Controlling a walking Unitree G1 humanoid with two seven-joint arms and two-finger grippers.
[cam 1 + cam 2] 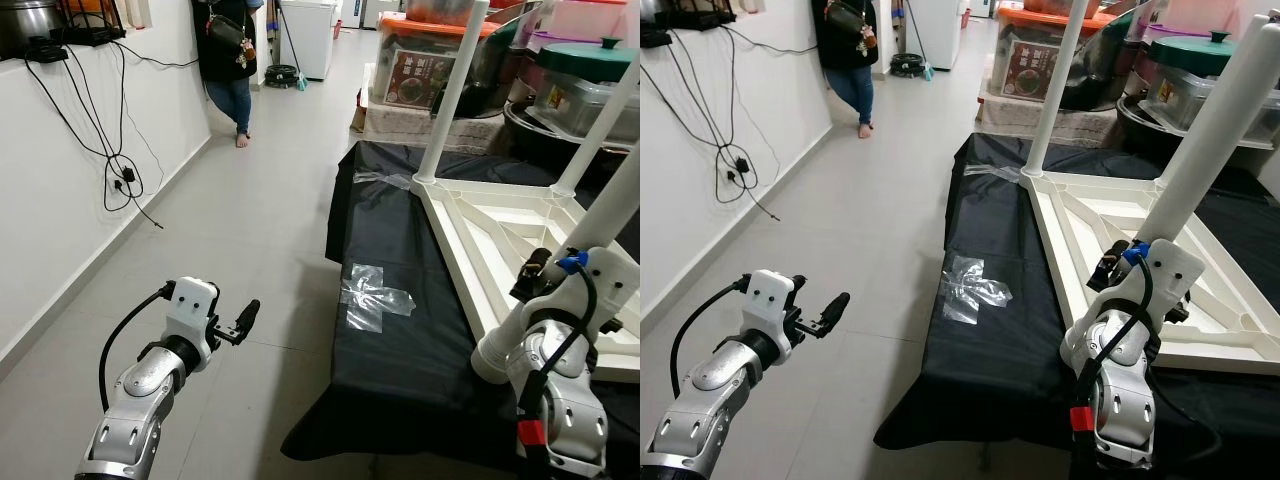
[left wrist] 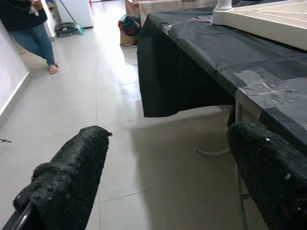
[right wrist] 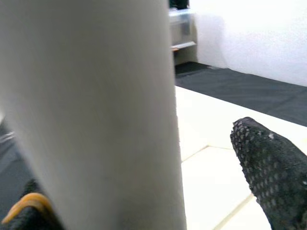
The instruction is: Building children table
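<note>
1. The white tabletop [image 1: 1110, 225] is lying upside down on a black cloth [image 1: 990, 340], legs pointing up.
2. No writing is readable.
3. The right gripper [image 1: 1120, 262] is straddling the near leg [image 1: 1200, 150], grip uncertain.
4. The left gripper [image 2: 168, 177] is hanging spread wide, holding nothing, above the floor [image 1: 230, 230].

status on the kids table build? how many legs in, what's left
Done: the white tabletop lies upside down on the black cloth, with at least two legs standing in its far corners, one here and one here. In hand: the right pincer is at the near leg, its fingers either side; whether that leg is seated cannot be told. The left pincer is open over the floor. Left: any fourth leg, then flipping upright.
</note>
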